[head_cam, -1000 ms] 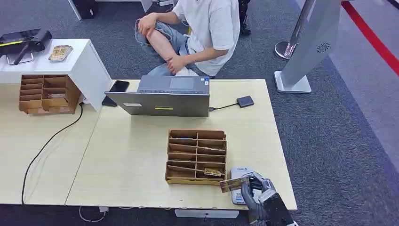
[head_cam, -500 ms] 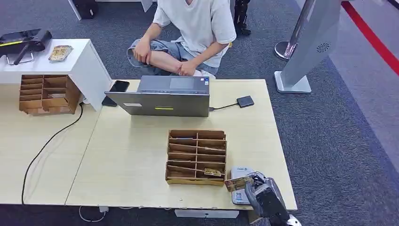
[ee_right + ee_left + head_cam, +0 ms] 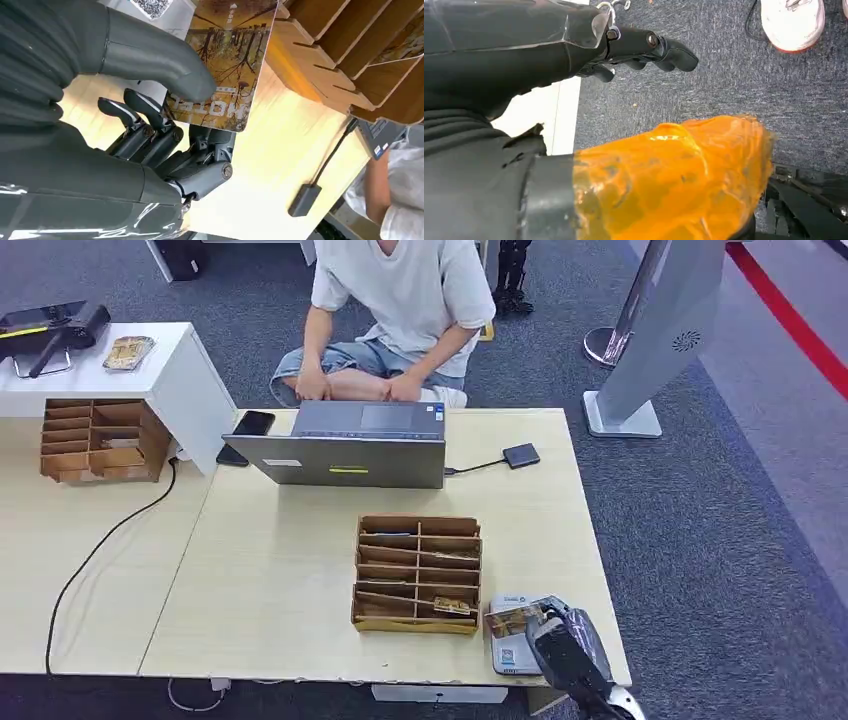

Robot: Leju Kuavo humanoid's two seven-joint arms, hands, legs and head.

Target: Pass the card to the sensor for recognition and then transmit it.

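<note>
Head view: pale wooden table (image 3: 280,580), grey carpet (image 3: 720,540).

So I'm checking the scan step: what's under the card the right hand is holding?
The card, pinched by the right hand, sits over the white sensor; a QR label shows on it. The card and hand cover part of the sensor's top.

The flat rectangular card (image 3: 222,60) carries a yellow-brown tree print with white lettering. The slotted cardboard organiser (image 3: 417,573) is brown. The small white plastic sensor pad (image 3: 512,649) bears a black square code.
</note>
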